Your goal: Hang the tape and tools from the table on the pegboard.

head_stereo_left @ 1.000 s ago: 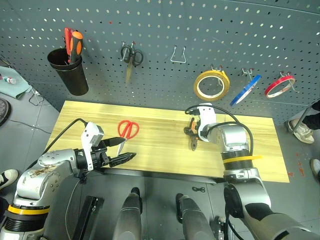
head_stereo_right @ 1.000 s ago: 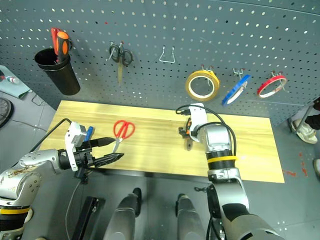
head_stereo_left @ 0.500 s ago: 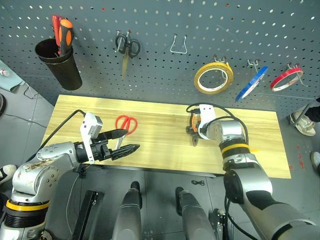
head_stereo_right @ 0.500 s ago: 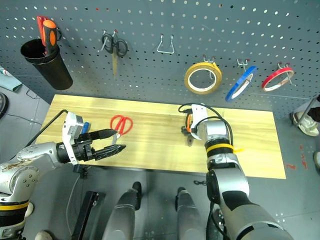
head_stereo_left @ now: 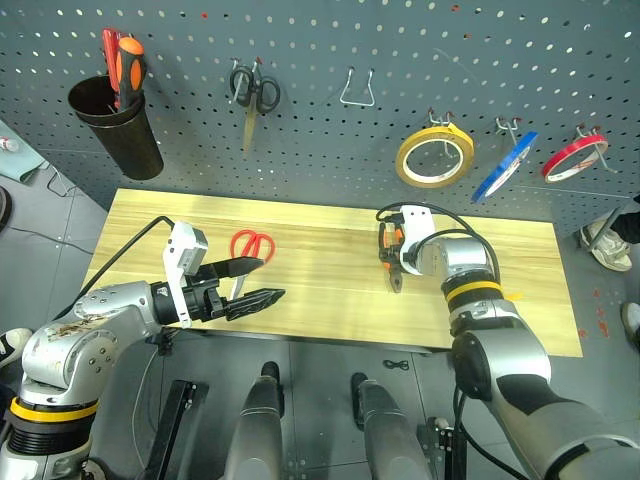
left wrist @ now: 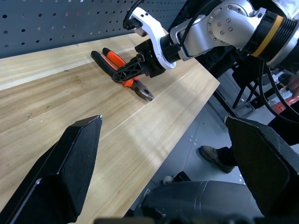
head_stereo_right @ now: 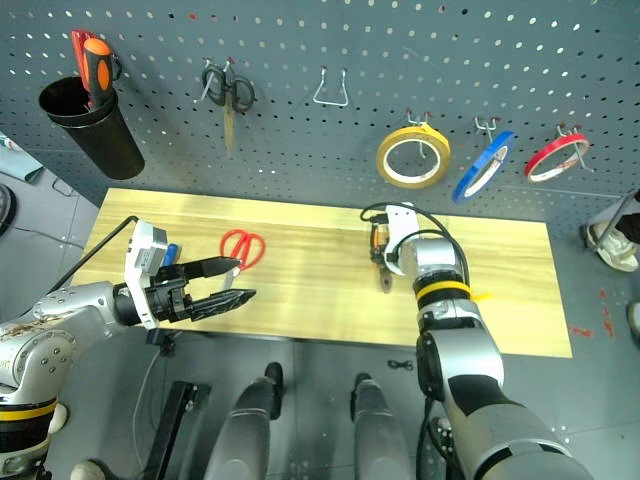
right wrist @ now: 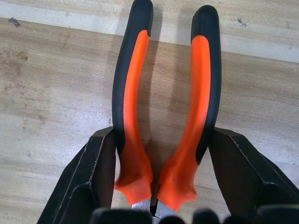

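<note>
The orange-and-black-handled pliers (right wrist: 163, 107) lie flat on the light wooden tabletop (head_stereo_left: 320, 290), right of centre in the head views, and the right gripper (head_stereo_left: 392, 262) sits directly over them: in the right wrist view its two black fingers (right wrist: 96, 172) press the outer sides of both handles near the pivot, the handles spreading apart toward the far edge of the table. The jaws are closed onto the pliers, which rest on the wood. The pliers have curved orange grips edged in black and a dark metal nose (left wrist: 145, 94). The right arm reaches forward and angles downward to the table. At lower left of the head views the left gripper (head_stereo_left: 255, 283) hovers at the near table edge, its fingers spread open and holding nothing, pointing roughly level toward the right. Just beyond it lie the red-handled scissors (head_stereo_left: 250, 248). The tan-yellow tape ring (head_stereo_left: 434, 158) hangs on a hook of the dark grey perforated pegboard (head_stereo_left: 320, 90), upper right.
</note>
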Available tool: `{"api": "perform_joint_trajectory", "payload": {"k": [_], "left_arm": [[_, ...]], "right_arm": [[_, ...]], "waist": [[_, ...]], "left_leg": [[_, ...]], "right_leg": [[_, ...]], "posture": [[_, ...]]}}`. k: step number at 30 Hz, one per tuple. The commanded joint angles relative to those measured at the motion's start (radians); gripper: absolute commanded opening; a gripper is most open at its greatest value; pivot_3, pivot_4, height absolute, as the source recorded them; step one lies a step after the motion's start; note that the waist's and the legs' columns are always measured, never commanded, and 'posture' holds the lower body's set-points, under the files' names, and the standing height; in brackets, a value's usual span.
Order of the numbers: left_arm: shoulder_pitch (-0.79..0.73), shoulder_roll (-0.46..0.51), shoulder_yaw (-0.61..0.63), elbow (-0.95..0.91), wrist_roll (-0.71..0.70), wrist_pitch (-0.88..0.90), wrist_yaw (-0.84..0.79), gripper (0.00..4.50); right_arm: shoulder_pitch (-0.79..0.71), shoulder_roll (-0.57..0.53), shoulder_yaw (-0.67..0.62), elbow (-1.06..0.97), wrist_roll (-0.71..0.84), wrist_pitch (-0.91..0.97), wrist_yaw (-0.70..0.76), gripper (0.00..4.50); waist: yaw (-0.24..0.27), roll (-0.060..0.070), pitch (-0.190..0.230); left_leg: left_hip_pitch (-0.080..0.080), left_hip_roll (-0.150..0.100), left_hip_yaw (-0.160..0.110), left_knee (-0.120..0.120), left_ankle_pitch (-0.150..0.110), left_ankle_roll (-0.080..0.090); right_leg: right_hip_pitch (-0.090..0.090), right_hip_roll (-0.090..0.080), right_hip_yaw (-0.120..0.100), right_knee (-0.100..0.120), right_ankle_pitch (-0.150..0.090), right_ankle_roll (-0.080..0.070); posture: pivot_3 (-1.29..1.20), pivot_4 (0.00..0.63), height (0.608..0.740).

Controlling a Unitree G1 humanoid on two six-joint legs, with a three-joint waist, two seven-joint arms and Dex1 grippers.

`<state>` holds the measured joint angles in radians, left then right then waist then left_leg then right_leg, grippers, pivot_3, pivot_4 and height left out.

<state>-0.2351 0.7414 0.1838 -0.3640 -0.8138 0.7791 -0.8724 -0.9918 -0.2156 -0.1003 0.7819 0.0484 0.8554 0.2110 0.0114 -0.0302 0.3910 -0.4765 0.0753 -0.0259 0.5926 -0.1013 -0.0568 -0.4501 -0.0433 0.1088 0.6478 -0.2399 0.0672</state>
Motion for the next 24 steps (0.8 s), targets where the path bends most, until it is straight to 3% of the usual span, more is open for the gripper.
{"api": "perform_joint_trajectory", "payload": {"k": [1,6,10,14,19,24], "left_arm": [[0.018,0.001,0.022,-0.035,-0.012,-0.017,-0.005,4.5],[0.08,-0.022,0.069,-0.067,-0.059,0.0,0.034,4.5],[0.114,-0.04,0.106,-0.083,-0.085,0.001,0.075,4.5],[0.114,-0.058,0.162,-0.088,-0.142,0.013,0.13,4.5],[0.066,-0.069,0.222,-0.071,-0.22,0.019,0.195,4.5],[-0.035,-0.098,0.245,-0.043,-0.299,0.024,0.276,4.5]], "right_arm": [[0.114,-0.011,0.082,-0.255,0.045,0.145,0.108,2.67],[0.368,-0.124,0.227,-0.928,0.189,0.252,0.313,2.67],[0.425,-0.149,0.223,-1.154,0.247,0.198,0.35,2.67],[0.367,-0.114,0.19,-1.203,0.27,0.06,0.358,2.67],[0.216,-0.039,0.147,-1.121,0.26,-0.172,0.337,2.67],[0.131,0.004,0.146,-1.024,0.234,-0.355,0.325,2.67]], "waist": [[0.001,0.0,0.0],[0.005,0.001,-0.001],[-0.002,0.001,-0.001],[0.001,-0.002,-0.008],[0.004,-0.01,-0.014],[0.021,-0.021,-0.043]], "left_leg": [[0.0,0.0,0.0,-0.001,0.0,0.0],[-0.007,0.0,0.0,-0.003,0.0,0.0],[-0.012,0.0,-0.001,-0.001,0.0,-0.001],[-0.011,0.0,-0.002,-0.001,0.004,-0.005],[-0.013,0.0,-0.003,-0.001,0.009,-0.008],[-0.015,0.001,-0.005,-0.002,0.01,-0.008]], "right_leg": [[-0.001,0.0,0.0,0.0,0.0,0.0],[-0.008,0.0,-0.001,0.001,0.001,-0.003],[-0.011,0.0,-0.001,0.0,0.003,-0.004],[-0.011,0.0,-0.003,0.0,0.002,0.001],[-0.01,-0.001,-0.004,-0.001,0.008,0.002],[-0.009,-0.001,-0.012,-0.003,0.013,-0.006]], "posture": [[0.19,0.428,0.74],[0.18,0.369,0.74],[0.18,0.335,0.74],[0.2,0.294,0.74],[0.22,0.26,0.74],[0.23,0.235,0.74]]}}
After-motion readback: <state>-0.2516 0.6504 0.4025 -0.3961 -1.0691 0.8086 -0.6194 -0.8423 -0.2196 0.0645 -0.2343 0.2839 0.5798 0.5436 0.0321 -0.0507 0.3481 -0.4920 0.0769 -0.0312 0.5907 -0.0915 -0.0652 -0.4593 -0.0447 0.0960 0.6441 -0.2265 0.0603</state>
